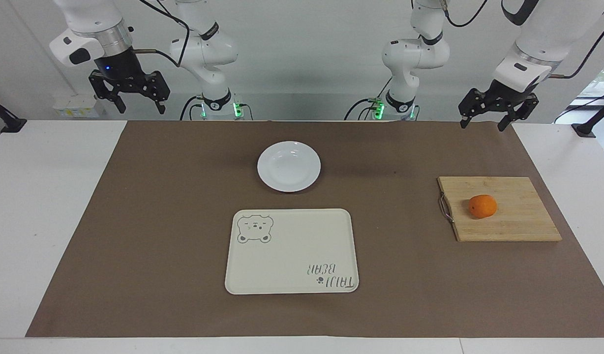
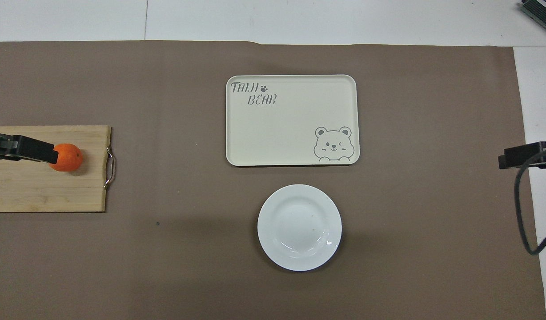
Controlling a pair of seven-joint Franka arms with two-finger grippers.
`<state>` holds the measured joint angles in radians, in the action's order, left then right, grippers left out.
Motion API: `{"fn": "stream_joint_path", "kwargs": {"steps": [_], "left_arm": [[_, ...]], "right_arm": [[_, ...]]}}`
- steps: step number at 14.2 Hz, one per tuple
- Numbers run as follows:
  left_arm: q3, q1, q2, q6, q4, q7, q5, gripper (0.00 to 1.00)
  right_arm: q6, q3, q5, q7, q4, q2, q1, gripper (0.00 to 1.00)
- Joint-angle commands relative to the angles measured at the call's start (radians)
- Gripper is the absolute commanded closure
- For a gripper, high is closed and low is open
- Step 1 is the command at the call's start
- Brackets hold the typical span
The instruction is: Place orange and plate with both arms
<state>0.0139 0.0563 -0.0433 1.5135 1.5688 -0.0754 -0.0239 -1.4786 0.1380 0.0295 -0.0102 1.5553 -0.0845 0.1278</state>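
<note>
Orange (image 1: 482, 206) sits on the cutting board (image 1: 518, 221) at the left arm's end of my table; plate (image 1: 288, 166) lies mid-table, nearer the robots than the bear tray (image 1: 292, 255). I see both the left gripper (image 1: 484, 122) and the right gripper (image 1: 139, 105) raised, fingers spread, holding nothing.

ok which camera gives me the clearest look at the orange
The facing view. There the orange sits whole and uncovered on the wooden cutting board. In the overhead view the raised left gripper overlaps one edge of the orange, hiding part of it.
</note>
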Motion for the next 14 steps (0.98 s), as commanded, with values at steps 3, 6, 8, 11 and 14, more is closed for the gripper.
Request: {"fn": "stream_joint_path", "kwargs": {"steps": [3, 6, 8, 11, 14], "left_arm": [[-0.003, -0.007, -0.004, -0.010, 0.007, -0.017, 0.010, 0.00], [-0.008, -0.007, -0.006, -0.024, 0.008, -0.012, 0.009, 0.00], [-0.008, -0.007, -0.004, -0.019, 0.005, -0.015, 0.010, 0.00], [-0.006, -0.006, -0.004, -0.018, 0.005, -0.014, 0.010, 0.00], [-0.008, -0.007, -0.004, -0.016, 0.007, -0.012, 0.009, 0.00]], "right_arm": [[-0.002, -0.001, -0.003, 0.018, 0.029, -0.026, -0.007, 0.00], [-0.002, -0.001, -0.003, 0.018, 0.029, -0.026, -0.007, 0.00], [-0.002, -0.001, -0.003, 0.018, 0.029, -0.026, -0.007, 0.00], [-0.002, -0.001, -0.003, 0.018, 0.029, -0.026, -0.007, 0.00], [-0.002, -0.001, -0.003, 0.018, 0.029, -0.026, -0.007, 0.00]]}}
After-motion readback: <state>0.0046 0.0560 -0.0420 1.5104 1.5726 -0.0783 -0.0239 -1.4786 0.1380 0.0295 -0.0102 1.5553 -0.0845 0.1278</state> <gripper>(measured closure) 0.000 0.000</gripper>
